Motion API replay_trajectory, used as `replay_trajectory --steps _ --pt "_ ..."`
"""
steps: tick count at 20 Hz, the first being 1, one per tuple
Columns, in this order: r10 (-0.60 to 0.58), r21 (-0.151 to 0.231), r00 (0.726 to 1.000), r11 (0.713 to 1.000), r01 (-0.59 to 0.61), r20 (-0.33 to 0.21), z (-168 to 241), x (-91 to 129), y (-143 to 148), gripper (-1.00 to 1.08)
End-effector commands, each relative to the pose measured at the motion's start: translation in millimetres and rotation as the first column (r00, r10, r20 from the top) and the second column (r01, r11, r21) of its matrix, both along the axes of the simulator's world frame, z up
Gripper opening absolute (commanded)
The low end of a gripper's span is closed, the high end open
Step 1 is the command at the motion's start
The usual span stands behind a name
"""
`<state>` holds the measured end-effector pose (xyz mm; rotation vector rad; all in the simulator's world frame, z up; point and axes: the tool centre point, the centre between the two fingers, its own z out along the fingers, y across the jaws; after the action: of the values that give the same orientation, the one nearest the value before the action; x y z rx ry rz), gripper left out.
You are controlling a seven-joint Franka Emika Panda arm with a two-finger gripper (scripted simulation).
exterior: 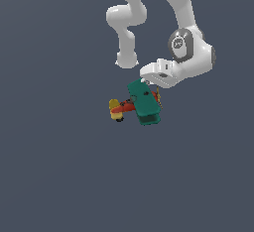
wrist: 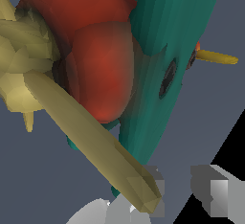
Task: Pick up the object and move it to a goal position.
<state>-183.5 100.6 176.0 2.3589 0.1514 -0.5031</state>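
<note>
Showing, in the exterior view, the white arm (exterior: 186, 42) reaching down from the top edge, wrist bending toward the toy biplane (exterior: 140, 105). Sitting just under the arm's white hand, that biplane, broad teal-green wings (exterior: 144, 102) uppermost, red-orange body (exterior: 126, 108) and yellow propeller (exterior: 114, 108) pointing toward the exterior view's left, a small black wheel (exterior: 119, 120) peeking out below the nose. Lying against the plain dark grey-blue worktop (exterior: 59, 166); hard telling here whether touching it or lifted. Fingers hiding behind the hand and wing in this view. Switching to the wrist view: filling the picture at very close range, red body bulging, teal wing running past it, yellow propeller blade (wrist: 95, 141) slanting across. Showing two grey fingertips (wrist: 215, 194) with a gap between them, nothing sitting in that gap, the propeller tip just overlapping one of them; not telling for sure whether gripping anything.
</note>
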Motion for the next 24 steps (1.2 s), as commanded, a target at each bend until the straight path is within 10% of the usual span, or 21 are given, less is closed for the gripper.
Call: replay_trajectory --steps 1,24 --pt "-0.04 -0.036 0.997 0.999 0.038 -0.061 -29 -15 -26 0.28" --pt "0.015 -0.168 0.999 0.986 -0.022 -0.043 -35 -25 -17 0.28"
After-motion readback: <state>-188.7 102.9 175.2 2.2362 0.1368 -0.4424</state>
